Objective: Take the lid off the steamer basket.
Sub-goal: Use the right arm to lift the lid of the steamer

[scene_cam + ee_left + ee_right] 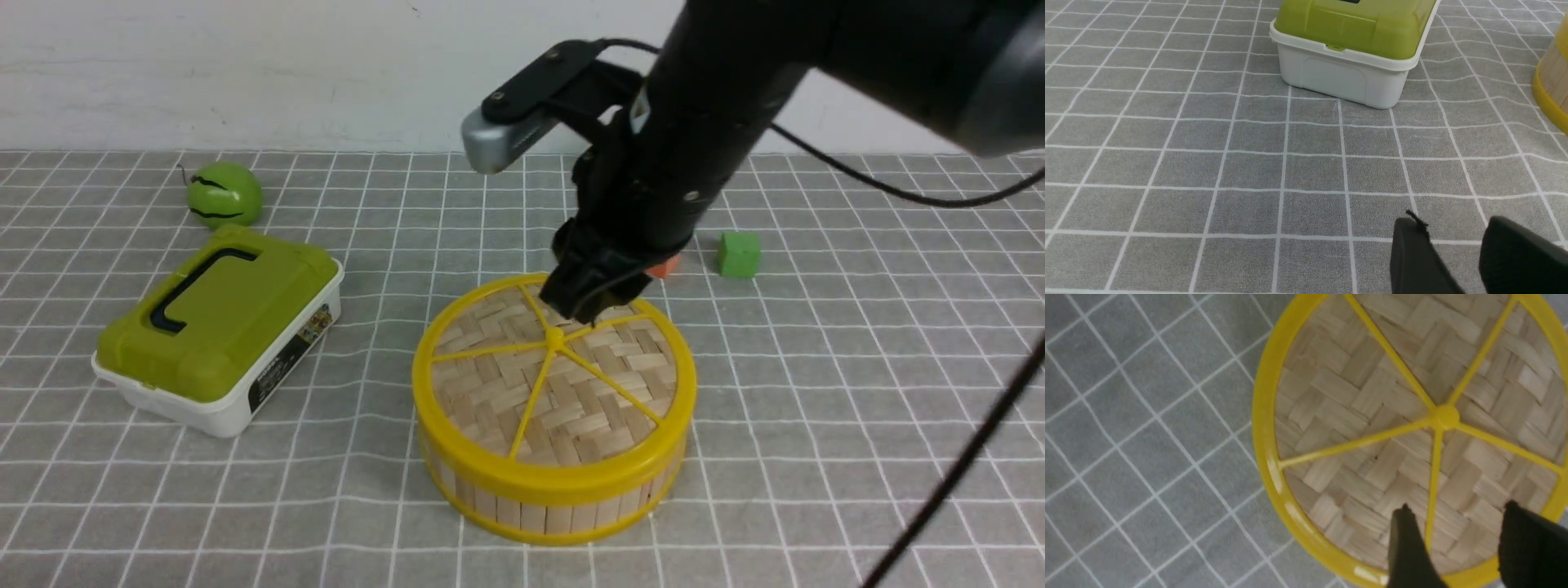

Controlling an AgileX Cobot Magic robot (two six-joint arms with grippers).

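The lid (555,367) is a woven bamboo disc with a yellow rim, spokes and centre knob. It sits flat on the steamer basket (539,506), whose slatted wall shows below the rim. My right gripper (589,306) hangs open just over the far part of the lid, behind the knob. In the right wrist view the lid (1372,416) fills the right part of the frame, and one yellow spoke runs between the spread fingers of the gripper (1457,507). My left gripper (1453,220) is open over bare cloth, with the basket's edge (1553,81) off to one side. The front view does not show it.
A white box with a green lid (216,327) (1347,49) stands left of the basket. Behind it lies a green ball-like thing (224,193). A green cube (739,254) and a partly hidden orange block (665,266) sit behind the basket. A black cable (963,465) crosses the near right.
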